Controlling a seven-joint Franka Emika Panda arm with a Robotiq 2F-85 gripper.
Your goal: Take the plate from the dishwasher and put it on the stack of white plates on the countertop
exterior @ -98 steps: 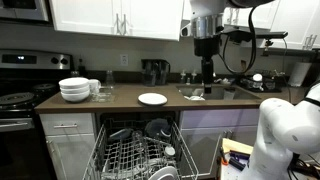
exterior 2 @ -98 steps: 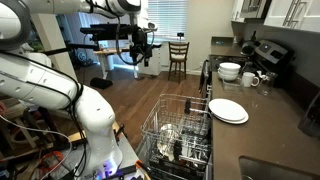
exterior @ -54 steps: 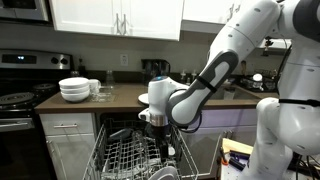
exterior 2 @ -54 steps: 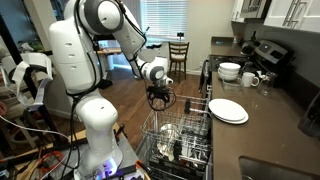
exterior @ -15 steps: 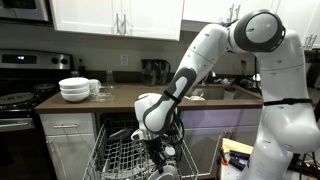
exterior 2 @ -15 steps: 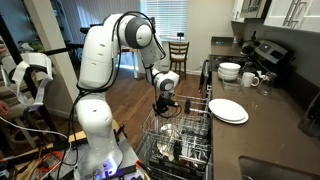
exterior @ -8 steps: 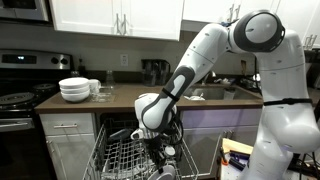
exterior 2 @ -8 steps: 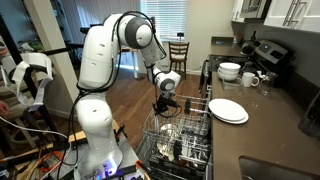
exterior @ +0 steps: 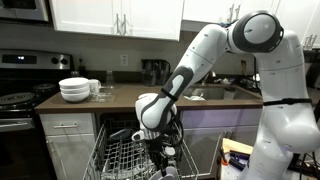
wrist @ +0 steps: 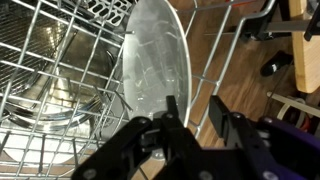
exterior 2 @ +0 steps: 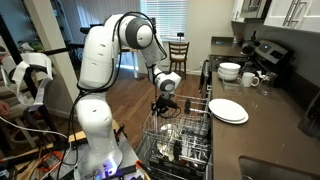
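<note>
Small round shallow white plate (wrist: 150, 60): upright on edge in the grey wire rack (wrist: 45, 110) of the open built-in dishwasher (exterior: 125, 158). Black Robotiq gripper (wrist: 193, 100): jaws parted, straddling the plate's upper rim, not clamped

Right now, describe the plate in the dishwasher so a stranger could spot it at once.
Start at the open dishwasher under the dark brown countertop, with its grey wire rack pulled out. In that rack, just ahead of the gripper, the plate stands on edge between the wires. It is small, round, shallow and white, unlike the shiny metal vessel beside it.
</note>
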